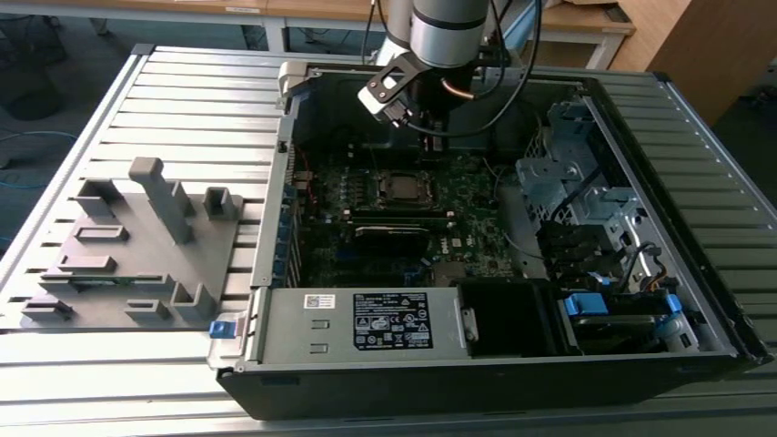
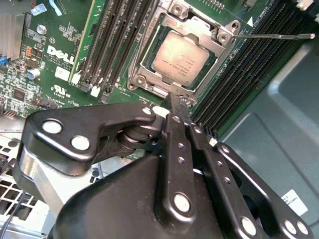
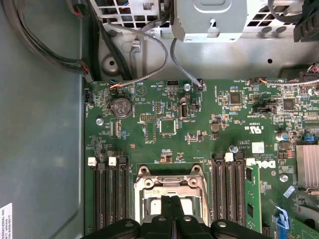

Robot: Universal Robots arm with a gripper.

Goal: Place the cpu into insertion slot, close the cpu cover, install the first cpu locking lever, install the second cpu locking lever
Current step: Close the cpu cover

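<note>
The cpu (image 2: 182, 55) lies flat in the insertion slot (image 2: 135, 79), its tan metal top facing up. The cpu cover (image 2: 147, 54), a silver frame, lies down around the chip. One thin locking lever (image 2: 271, 36) sticks out free beside the socket. My gripper (image 2: 173, 102) hovers over the socket's edge with its two fingers pressed together and nothing between them. In the first wrist view the fingertips (image 3: 172, 201) overlap the cpu (image 3: 152, 208) and the cover (image 3: 169, 182). In the exterior view the gripper (image 1: 428, 137) hangs above the board, just behind the socket (image 1: 401, 187).
Long black memory slots (image 3: 107, 194) flank the socket on both sides. The open computer case (image 1: 510, 364) has drive cages (image 1: 570, 182) and cables on the exterior view's right. A grey fixture block (image 1: 134, 246) stands on the table to the exterior view's left.
</note>
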